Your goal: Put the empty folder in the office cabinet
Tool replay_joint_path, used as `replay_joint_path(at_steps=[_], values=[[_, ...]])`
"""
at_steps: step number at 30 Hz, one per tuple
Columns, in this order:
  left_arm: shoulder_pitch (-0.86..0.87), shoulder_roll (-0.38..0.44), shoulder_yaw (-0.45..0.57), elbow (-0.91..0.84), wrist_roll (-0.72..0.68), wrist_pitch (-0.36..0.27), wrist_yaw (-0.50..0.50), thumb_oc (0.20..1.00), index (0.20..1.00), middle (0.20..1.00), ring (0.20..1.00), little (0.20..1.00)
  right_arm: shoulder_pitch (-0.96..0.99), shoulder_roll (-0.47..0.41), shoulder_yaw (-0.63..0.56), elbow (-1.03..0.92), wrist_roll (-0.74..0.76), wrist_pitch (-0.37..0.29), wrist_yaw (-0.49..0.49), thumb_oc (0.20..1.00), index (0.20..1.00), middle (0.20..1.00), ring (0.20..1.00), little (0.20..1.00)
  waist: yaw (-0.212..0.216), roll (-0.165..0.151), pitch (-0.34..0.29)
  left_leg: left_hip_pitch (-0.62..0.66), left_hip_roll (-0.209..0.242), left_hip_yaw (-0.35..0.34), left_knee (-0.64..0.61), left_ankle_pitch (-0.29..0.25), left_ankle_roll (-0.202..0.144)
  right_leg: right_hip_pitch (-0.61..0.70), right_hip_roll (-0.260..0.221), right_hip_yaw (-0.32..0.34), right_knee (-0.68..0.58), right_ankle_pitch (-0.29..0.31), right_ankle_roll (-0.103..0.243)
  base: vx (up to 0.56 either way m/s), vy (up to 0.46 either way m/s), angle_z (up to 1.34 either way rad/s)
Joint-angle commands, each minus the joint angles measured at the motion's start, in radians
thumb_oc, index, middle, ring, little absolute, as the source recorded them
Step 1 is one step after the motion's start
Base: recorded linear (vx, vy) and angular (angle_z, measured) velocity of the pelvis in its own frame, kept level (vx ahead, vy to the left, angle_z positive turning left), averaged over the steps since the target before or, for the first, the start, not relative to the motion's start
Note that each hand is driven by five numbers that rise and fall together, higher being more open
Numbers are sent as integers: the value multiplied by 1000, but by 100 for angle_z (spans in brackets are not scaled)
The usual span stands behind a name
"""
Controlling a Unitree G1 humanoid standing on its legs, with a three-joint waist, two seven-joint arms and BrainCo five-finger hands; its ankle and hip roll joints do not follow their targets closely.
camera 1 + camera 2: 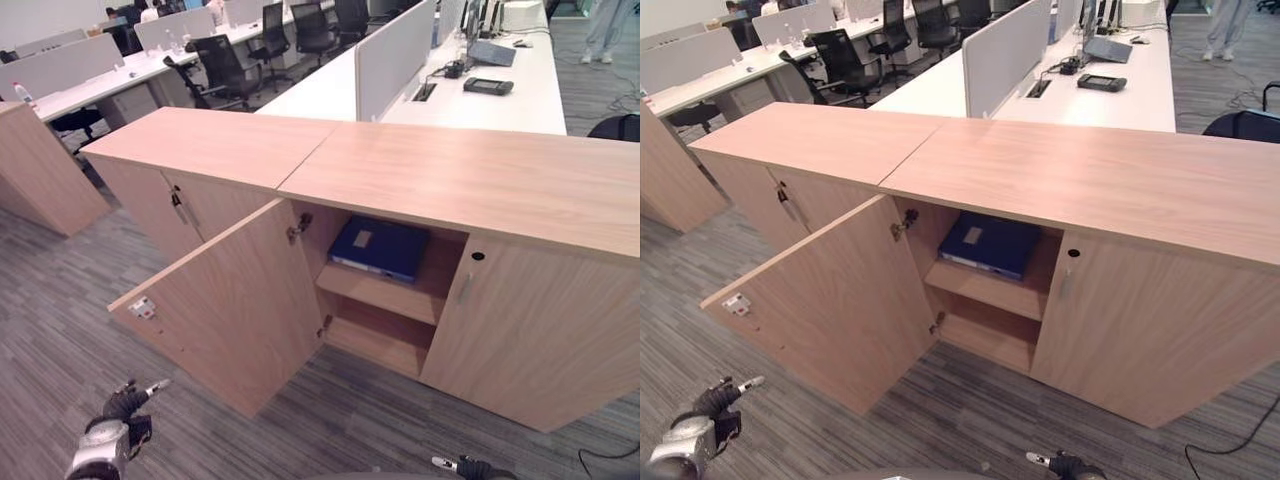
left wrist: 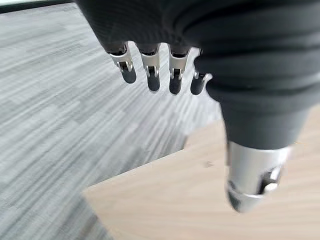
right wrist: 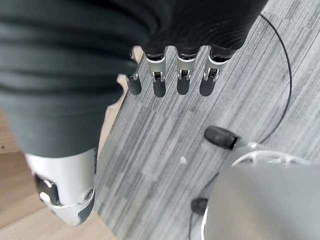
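Low over the grey carpet (image 1: 60, 330), the left hand (image 1: 118, 425) and right hand (image 3: 170, 75) hang with fingers straight and relaxed, holding nothing. Beyond them the cabinet door (image 1: 225, 310) stands open, and the blue folder (image 1: 380, 247) lies flat on the cabinet's upper shelf (image 1: 385, 290).

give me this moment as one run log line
folder: blue, flat on upper cabinet shelf | cabinet door: open | left robot hand: open, empty, low | right robot hand: open, empty

Both eye views look down from the head at the open cabinet (image 1: 380, 290) and carpet (image 1: 60, 300), sharing nearly everything. Each wrist camera sits close behind its hand's fingers (image 2: 150, 75), facing carpet and cabinet wood beyond them.
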Motion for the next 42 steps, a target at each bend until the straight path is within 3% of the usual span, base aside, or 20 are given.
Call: replay_joint_path(at_steps=[1,8,21,23,25,29,32,35,36,42], values=[[-65,80,-5,28,41,-32,25,1000,1000,1000,1000,1000,-25,34,35,11,38,-16,10,1000,1000,1000,1000,1000,-6,-77,-15,-2,-21,-26,33,-79,-10,-9,-18,13,32,-37,54,14,18,-16],[-177,100,-65,116,53,-30,34,1000,1000,1000,1000,1000,-34,35,-26,14,187,-35,8,1000,1000,1000,1000,1000,-34,-77,-35,20,-18,6,21,-87,-5,-9,-13,45,18,-24,63,9,19,-16],[-350,103,-156,150,48,-31,46,1000,1000,1000,1000,1000,-37,18,-57,29,252,-38,6,1000,1000,1000,1000,1000,-56,-89,-52,35,-14,36,10,-92,-2,-17,-4,72,9,-10,73,-1,12,-6],[-349,64,-179,63,51,-47,60,1000,1000,1000,1000,1000,-33,21,-64,33,262,-44,0,1000,1000,1000,1000,1000,-58,-94,-51,35,-14,35,9,-93,-2,-17,-5,73,8,-10,74,-18,-4,1],[-299,-25,-229,-111,76,-78,62,1000,1000,1000,1000,1000,-30,29,-86,34,287,-52,-9,1000,1000,1000,1000,1000,-60,-102,-49,34,-16,34,9,-94,0,-16,-7,73,7,-9,75,0,0,0],[-264,-92,-255,-196,74,-87,58,1000,1000,1000,1000,1000,-26,38,-95,35,295,-53,-8,1000,1000,1000,1000,1000,-62,-105,-48,34,-19,33,9,-94,1,-14,-8,71,7,-8,75,-17,7,7],[-181,-241,-340,-410,70,-103,25,1000,1000,1000,1000,1000,-36,58,-108,42,311,-54,-18,1000,1000,1000,1000,1000,-61,-108,-45,31,-22,24,9,-94,5,-14,-11,65,7,-7,74,-21,14,6],[-148,-273,-392,-490,98,-104,-8,1000,1000,1000,1000,1000,-45,68,-114,49,318,-58,-19,1000,1000,1000,1000,1000,-56,-108,-40,29,-25,17,9,-94,7,-13,-12,58,7,-8,74,-16,11,12],[-132,-311,-461,-510,115,-104,-47,1000,1000,1000,1000,1000,-55,77,-109,57,322,-59,-23,1000,1000,1000,1000,1000,-55,-108,-37,27,-26,14,8,-95,8,-14,-12,53,7,-9,76,-16,9,34],[-76,-335,-593,-639,105,-102,-128,1000,1000,1000,1000,1000,-79,88,-106,63,346,-67,-32,1000,1000,1000,1000,1000,-45,-111,-21,22,-28,1,7,-98,13,-14,-14,45,8,-11,77,-14,3,29]])
